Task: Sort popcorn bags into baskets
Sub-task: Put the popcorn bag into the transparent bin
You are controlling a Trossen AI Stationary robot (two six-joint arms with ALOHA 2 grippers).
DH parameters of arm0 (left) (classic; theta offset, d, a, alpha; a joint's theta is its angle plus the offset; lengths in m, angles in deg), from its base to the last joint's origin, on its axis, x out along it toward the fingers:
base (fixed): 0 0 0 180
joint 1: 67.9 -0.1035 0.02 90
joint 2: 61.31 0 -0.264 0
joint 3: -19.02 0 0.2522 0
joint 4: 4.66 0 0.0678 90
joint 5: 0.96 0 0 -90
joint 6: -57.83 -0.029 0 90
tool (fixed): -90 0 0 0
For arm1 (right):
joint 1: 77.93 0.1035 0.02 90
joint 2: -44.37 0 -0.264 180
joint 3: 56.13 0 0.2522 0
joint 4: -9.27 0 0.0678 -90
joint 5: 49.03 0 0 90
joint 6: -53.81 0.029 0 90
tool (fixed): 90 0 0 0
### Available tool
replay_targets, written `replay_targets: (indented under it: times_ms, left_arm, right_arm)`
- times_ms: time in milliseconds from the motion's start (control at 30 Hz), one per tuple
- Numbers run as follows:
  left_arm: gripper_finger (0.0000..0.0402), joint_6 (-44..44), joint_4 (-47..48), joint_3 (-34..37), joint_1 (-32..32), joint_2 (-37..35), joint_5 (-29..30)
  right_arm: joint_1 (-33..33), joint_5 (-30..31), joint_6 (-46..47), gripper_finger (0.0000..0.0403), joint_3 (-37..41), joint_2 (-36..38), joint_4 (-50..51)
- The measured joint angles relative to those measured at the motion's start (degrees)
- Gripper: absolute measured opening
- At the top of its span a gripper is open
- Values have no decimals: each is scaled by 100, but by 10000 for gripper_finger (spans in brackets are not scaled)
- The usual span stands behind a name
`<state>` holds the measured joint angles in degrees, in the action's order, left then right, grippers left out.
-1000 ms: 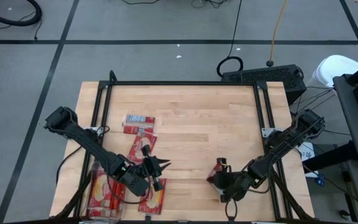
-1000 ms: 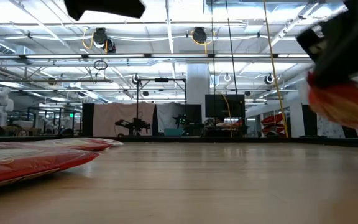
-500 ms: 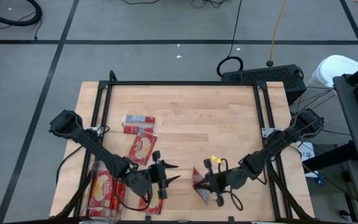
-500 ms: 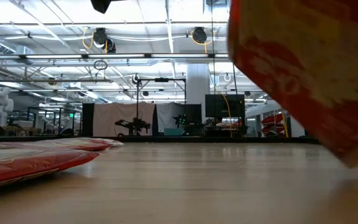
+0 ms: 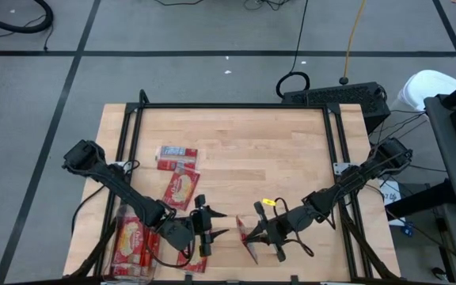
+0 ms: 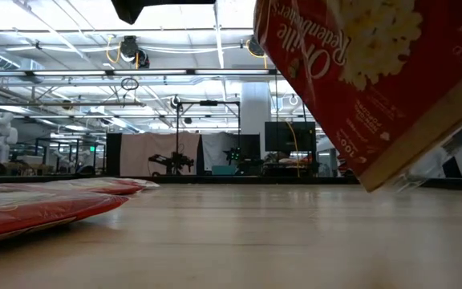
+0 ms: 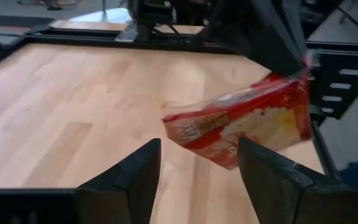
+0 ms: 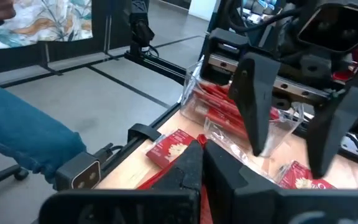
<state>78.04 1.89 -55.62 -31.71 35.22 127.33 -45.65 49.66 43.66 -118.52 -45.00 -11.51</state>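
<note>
My right gripper [image 5: 258,231] is shut on one red popcorn bag [image 5: 247,238], held above the table near its front edge. The low view shows this bag [image 6: 367,72] large and tilted, clear of the wood. My left gripper [image 5: 218,225] stands open just left of it, pointing at it; in the left wrist view the bag [image 7: 241,127] hangs beyond the open fingers without touching them. The see-through basket [image 5: 122,263] at the near left corner holds red bags. More bags lie flat on the table [image 5: 176,156], [image 5: 182,188]. My right gripper pinches the bag by its end [image 7: 298,79] between the two shut fingers, coming about level from the table's right side. The bag sticks out from the fingers toward my left gripper, tilted with its free end lower, lifted clear of the table.
Black frame rails [image 5: 236,106] run along the table's far edge and sides. A black box [image 5: 335,96] sits beyond the far right corner. A person's blue sleeve [image 8: 23,146] shows beyond the table's front edge. Bare wood lies across the table's middle and far right.
My right gripper has carried the bag up and toward the table's left, turning level, so the bag now hangs tilted before my left gripper. My left gripper has swung toward the bag and opened.
</note>
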Motion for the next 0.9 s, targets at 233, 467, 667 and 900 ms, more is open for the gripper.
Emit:
replay_targets:
  times_ms: [233,467,667,900]
  left_arm:
    - [192,22,-67,91,-93,76,-403]
    - [202,70,-2030,950,-234,171,-694]
    - [224,-3,-3235,1313,-410,444,-1033]
    - [248,-202,-3989,1223,-641,835,-1751]
  right_arm:
    - [3,-1,-384,0,-2,206,35]
    - [17,0,-860,0,14,643,95]
    - [-19,0,-1269,0,233,813,-384]
    - [-40,-167,-1810,0,448,797,-1135]
